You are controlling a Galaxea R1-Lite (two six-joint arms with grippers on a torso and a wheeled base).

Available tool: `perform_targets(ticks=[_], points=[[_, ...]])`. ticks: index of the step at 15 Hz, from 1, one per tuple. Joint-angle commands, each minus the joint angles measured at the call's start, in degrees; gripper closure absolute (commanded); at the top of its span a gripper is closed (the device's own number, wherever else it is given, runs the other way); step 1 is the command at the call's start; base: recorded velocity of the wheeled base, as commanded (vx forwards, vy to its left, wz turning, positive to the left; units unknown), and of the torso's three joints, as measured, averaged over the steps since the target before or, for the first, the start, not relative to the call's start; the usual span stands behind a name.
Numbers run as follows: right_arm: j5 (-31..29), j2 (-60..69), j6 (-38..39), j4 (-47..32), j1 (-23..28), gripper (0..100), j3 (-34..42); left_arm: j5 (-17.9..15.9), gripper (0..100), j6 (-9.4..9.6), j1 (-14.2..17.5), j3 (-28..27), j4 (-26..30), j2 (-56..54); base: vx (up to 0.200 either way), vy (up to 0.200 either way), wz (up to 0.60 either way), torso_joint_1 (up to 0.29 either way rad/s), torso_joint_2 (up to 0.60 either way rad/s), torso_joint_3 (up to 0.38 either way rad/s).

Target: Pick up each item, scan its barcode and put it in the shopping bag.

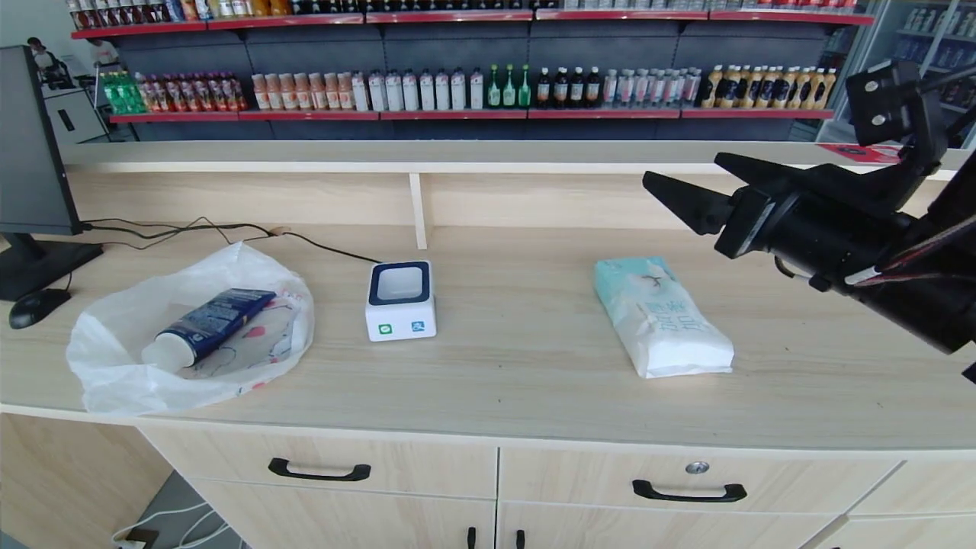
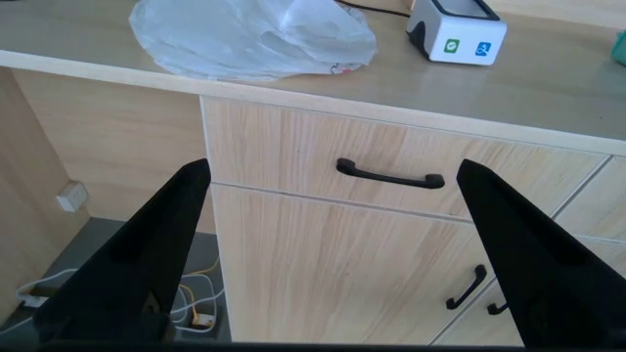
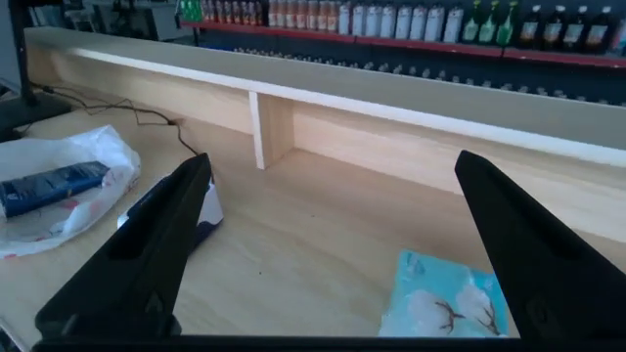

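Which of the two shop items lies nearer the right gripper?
The teal-and-white soft tissue pack, lying bare on the wooden counter near the right gripper; the dark blue tube lies far off in the white plastic shopping bag.

I see a pale wooden table [image 1: 526,381] with a dark monitor [image 1: 30,145] at its left end and a black mouse [image 1: 34,306] just beside the stand. Black cables [image 1: 191,227] trail along the back. Drawers [image 1: 320,450] with black handles [image 1: 688,492] sit below, and red-edged shelves [image 1: 457,114] of bottles [image 1: 427,90] stand behind.

Right tool [image 1: 681,169] raised, jaws wide apart; left tool [image 2: 333,168] low, spread
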State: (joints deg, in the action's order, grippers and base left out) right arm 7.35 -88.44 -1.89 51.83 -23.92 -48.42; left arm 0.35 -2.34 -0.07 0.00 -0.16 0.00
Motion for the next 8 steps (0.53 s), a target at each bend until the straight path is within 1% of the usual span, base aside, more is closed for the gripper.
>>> perform_targets(ticks=[1, 5, 6, 8], points=[[2.67, 2.22, 1.71, -2.0, -0.16, 0, 0.17, 0.09, 0, -0.03, -0.01, 0.0, -0.02, 0.0, 0.0, 0.0, 0.0, 0.0, 0.0, 0.0], [4.6, 2.84, 4.17, -12.55, 0.19, 0, 1.14, 0.09, 0, -0.03, -0.01, 0.0, -0.02, 0.0, 0.0, 0.0, 0.0, 0.0, 0.0, 0.0], [4.16, 2.75, 4.09, -20.55, 3.09, 0, -1.94, 0.0, 0, -0.03, -0.01, 0.0, -0.02, 0.0, 0.0, 0.0, 0.0, 0.0, 0.0, 0.0], [4.25, 1.69, 4.0, -34.52, 6.25, 0, -7.21, 0.09, 0, -0.03, 0.07, 0.0, -0.02, 0.0, 0.0, 0.0, 0.0, 0.0, 0.0, 0.0]])
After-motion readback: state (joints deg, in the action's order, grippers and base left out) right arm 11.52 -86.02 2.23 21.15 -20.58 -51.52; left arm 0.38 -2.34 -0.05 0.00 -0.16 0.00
